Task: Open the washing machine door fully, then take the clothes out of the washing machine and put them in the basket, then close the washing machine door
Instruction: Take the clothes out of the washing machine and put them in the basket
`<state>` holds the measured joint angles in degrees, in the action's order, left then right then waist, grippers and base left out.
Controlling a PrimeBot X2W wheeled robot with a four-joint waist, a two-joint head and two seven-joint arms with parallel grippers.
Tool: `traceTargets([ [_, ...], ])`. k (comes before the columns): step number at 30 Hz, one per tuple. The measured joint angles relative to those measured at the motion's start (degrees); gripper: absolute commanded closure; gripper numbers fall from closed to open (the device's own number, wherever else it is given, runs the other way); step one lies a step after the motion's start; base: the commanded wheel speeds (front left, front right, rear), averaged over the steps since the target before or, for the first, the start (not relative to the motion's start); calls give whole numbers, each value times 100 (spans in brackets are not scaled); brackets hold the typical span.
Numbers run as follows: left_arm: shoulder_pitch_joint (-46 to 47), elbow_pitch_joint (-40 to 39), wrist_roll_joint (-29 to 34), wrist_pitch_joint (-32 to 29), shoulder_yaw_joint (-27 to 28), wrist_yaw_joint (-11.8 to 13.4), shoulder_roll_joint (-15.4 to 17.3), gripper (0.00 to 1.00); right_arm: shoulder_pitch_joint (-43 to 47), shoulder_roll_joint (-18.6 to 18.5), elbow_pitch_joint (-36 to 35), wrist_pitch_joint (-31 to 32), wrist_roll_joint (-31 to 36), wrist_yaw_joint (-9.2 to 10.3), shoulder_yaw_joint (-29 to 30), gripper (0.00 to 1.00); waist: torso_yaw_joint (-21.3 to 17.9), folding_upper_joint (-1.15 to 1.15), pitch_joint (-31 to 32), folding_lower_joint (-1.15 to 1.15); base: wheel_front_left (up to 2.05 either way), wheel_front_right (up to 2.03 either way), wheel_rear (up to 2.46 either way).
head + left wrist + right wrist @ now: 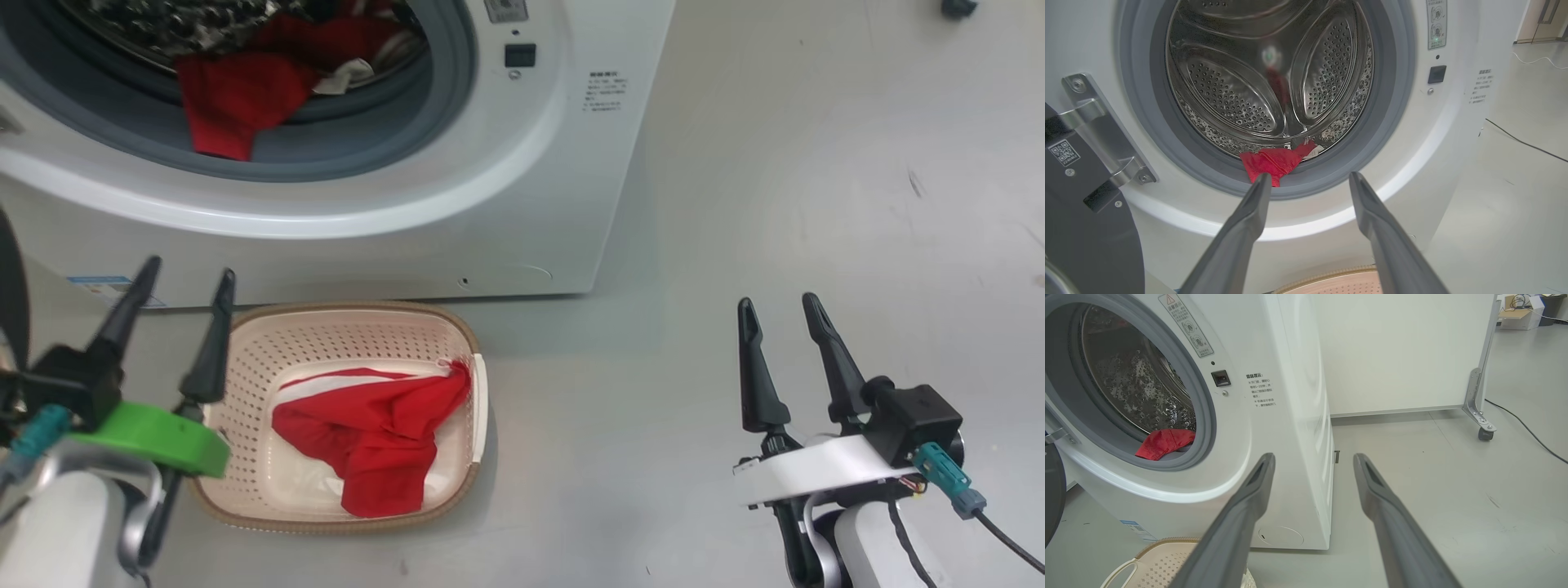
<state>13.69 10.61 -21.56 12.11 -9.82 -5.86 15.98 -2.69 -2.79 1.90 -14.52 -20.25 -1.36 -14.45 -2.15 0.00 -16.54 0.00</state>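
Observation:
The washing machine (506, 204) stands open. Its door (1090, 228) hangs wide at the left, black rim and steel hinge showing. Red clothes (245, 98) droop over the grey gasket at the drum's mouth (1271, 163) (1165, 443). Another red garment with a white stripe (375, 433) lies in the cream basket (245, 359) on the floor before the machine. My left gripper (189, 274) hovers open above the basket's left end, empty, its fingers aimed at the drum (1308, 177). My right gripper (777, 304) is open and empty over bare floor, right of the machine (1312, 459).
Grey floor stretches to the right of the machine. A white panel on castors (1486, 433) stands behind, with a black cable (1527, 428) trailing across the floor. The basket's rim (1167, 543) sits just below the machine's front.

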Motion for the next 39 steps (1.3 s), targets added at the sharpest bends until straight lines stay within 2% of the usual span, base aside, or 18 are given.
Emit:
traceTargets([
  [10,875,175,1,-654,209,-4,523,0,-371,0,-207,0,-198,110,-342,0,-516,0,-618,0,0,0,0],
  [27,2410,840,0,-1933,447,0,1113,0,-716,0,-444,0,-609,415,-786,0,-1362,0,-1472,0,0,0,0],
  [32,2743,1061,220,-2224,378,2,1285,0,-782,0,-493,0,-683,457,-873,0,-1485,0,-1654,0,0,0,0],
  [35,2977,1296,455,-2449,275,14,1505,0,-881,2,-523,0,-751,504,-978,0,-1596,0,-1803,0,0,0,0],
  [39,3154,1458,609,-2608,223,60,1586,0,-954,2,-538,0,-798,505,-1034,0,-1671,0,-1897,0,0,0,0],
])
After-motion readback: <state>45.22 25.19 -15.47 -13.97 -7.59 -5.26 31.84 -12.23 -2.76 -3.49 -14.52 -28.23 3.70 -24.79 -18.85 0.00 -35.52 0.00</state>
